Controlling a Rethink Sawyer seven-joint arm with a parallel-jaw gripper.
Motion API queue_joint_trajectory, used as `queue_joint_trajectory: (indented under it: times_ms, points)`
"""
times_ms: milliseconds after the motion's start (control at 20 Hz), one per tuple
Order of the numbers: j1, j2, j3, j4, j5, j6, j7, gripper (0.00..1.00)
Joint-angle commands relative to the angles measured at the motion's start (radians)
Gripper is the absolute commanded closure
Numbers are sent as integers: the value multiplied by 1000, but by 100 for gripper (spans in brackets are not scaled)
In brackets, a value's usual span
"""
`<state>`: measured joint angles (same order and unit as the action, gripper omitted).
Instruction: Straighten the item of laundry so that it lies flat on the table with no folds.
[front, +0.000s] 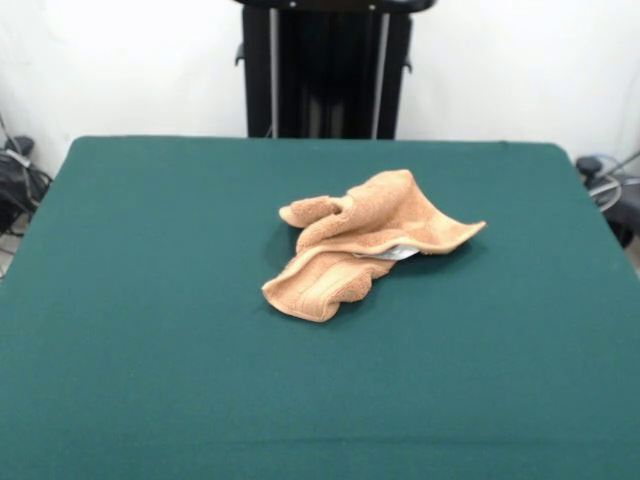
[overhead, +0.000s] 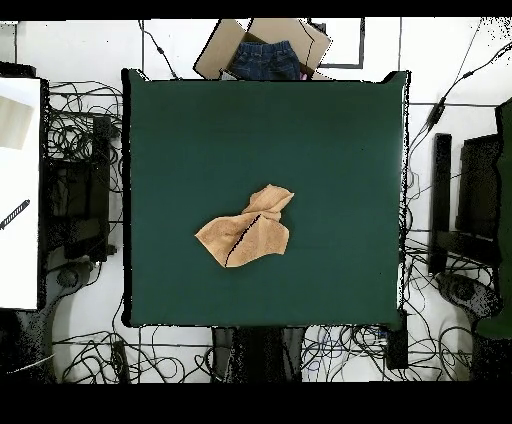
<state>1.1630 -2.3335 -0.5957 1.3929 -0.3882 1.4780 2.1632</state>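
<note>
Front view: green bench (front: 150, 330) fills the frame; black pedestal (front: 325, 70) at top centre. Tan towel (front: 360, 245) lies crumpled and folded near centre, white tag (front: 398, 254) showing at a fold. Pincer out of sight in both views.

A tan towel (front: 355, 245) with a white tag (front: 398, 254) lies on the dark green worktop (front: 150, 300).
</note>
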Motion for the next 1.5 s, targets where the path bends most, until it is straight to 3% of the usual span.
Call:
queue_joint_trajectory:
  times_ms: [50, 250, 350, 550, 950, 1200, 1500]
  points:
    - [-124, 385, -184, -232, 15, 915, -94, 0]
    - [-251, 514, -195, -376, 87, 979, -198, 0]
    - [-309, 536, -160, -423, 97, 1010, -219, 0]
    - [-373, 516, -69, -434, 115, 1040, -150, 0]
    - [-396, 473, -45, -410, 89, 1028, -158, 0]
    - [-363, 429, -9, -370, 67, 1025, -96, 0]
    - [-315, 297, 23, -202, 12, 961, -48, 0]
